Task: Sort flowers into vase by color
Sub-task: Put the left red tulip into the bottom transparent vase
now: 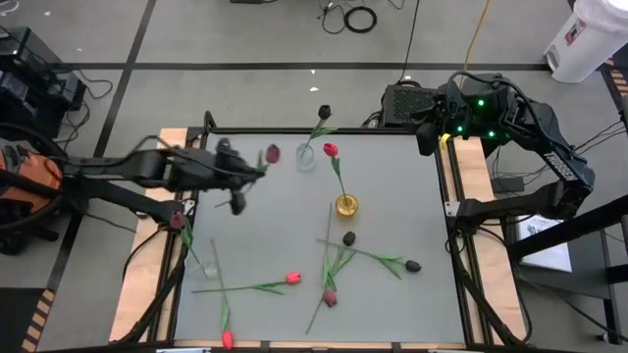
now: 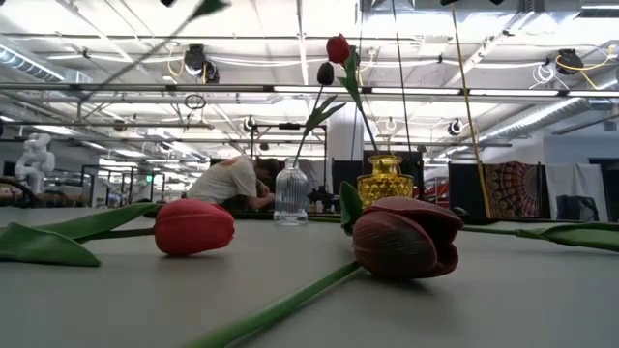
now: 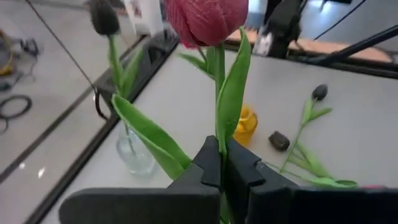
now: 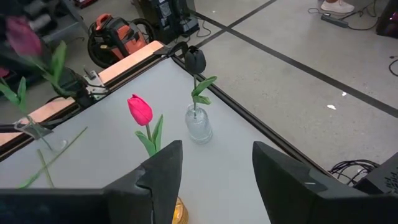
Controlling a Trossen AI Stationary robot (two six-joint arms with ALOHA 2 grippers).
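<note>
My left gripper (image 1: 250,169) is above the table's far left part, shut on a maroon tulip (image 1: 272,154) whose head (image 3: 208,18) points toward a clear glass vase (image 1: 306,155). That vase holds a black tulip (image 1: 325,113) by its stem. A gold vase (image 1: 346,205) holds a red tulip (image 1: 331,149). Several tulips lie flat on the table: red (image 1: 292,278), maroon (image 1: 330,297) and black (image 1: 348,238). My right gripper (image 1: 429,137) waits open and empty at the far right corner (image 4: 217,155). My left gripper pinches the maroon tulip's green stem (image 3: 221,146) between its two fingers, below the leaves and well below the head. The fingers lie across the stem. The tulip is lifted clear of the table and sticks out beyond the fingertips, head away from the gripper.
A maroon tulip (image 1: 413,265) and a red one (image 1: 227,339) lie near the table's near edge. A small clear vase (image 1: 203,265) stands at the near left. A black frame rail (image 1: 314,130) runs along the far edge. A person (image 2: 232,182) shows in the room behind.
</note>
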